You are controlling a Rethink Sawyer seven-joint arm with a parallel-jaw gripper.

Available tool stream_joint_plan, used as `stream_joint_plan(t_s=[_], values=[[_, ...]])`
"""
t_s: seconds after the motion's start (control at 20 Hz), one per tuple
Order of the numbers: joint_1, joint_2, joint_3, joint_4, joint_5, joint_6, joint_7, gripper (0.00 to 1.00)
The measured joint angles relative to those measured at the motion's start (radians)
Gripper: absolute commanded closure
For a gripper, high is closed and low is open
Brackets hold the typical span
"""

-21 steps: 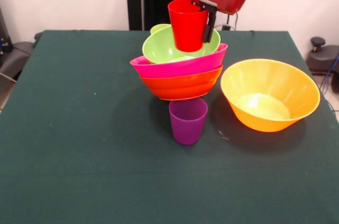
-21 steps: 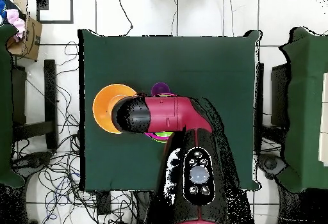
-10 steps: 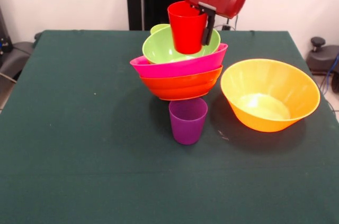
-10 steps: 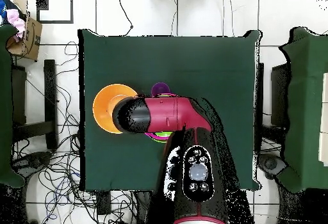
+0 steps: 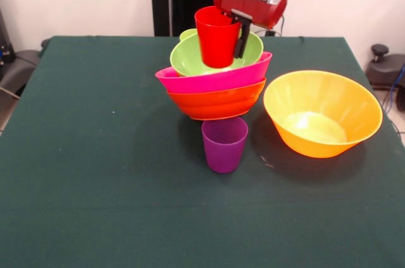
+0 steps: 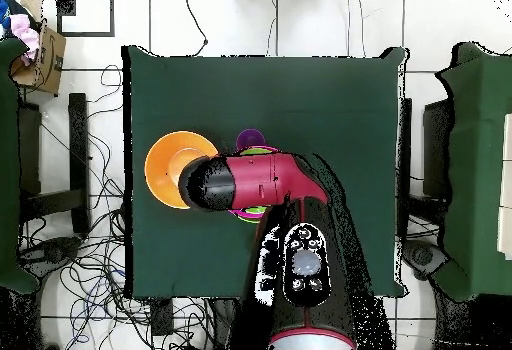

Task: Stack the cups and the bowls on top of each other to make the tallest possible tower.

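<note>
The tower [image 5: 215, 87] is a red-orange bowl [image 5: 215, 104], a pink bowl [image 5: 212, 80] and a lime green bowl [image 5: 190, 59] nested upward. My gripper [image 5: 230, 47] hangs over the green bowl, shut on the rim of a red cup [image 5: 216, 37]. One black finger [image 5: 240, 40] shows outside the cup's right wall. The cup's base is low inside the green bowl; whether it touches is unclear. A purple cup [image 5: 224, 144] stands upright right below the tower's front; the contact is hidden. In the overhead view the arm [image 6: 255, 181] covers the tower.
A large orange bowl [image 5: 321, 113] sits upright to the right of the tower, and is seen in the overhead view [image 6: 162, 161] too. A second lime green rim [image 5: 188, 32] peeks out behind the tower. The green cloth table [image 5: 95, 154] stretches wide to the left and front.
The gripper with the red cup has shifted a little to the left and the cup sits slightly lower over the green bowl. The tower and loose pieces have not moved.
</note>
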Motion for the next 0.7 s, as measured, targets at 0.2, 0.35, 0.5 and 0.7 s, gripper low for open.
stream_joint_plan(t_s=[0.2, 0.35, 0.5, 0.7], values=[[0.000, 0.006, 0.000, 0.000, -0.015, 0.000, 0.000, 1.00], [0.000, 0.014, 0.000, 0.000, -0.017, 0.000, 0.000, 1.00], [0.000, 0.023, 0.000, 0.000, -0.017, 0.000, 0.000, 1.00], [0.000, 0.025, 0.000, 0.000, -0.017, 0.000, 0.000, 1.00]])
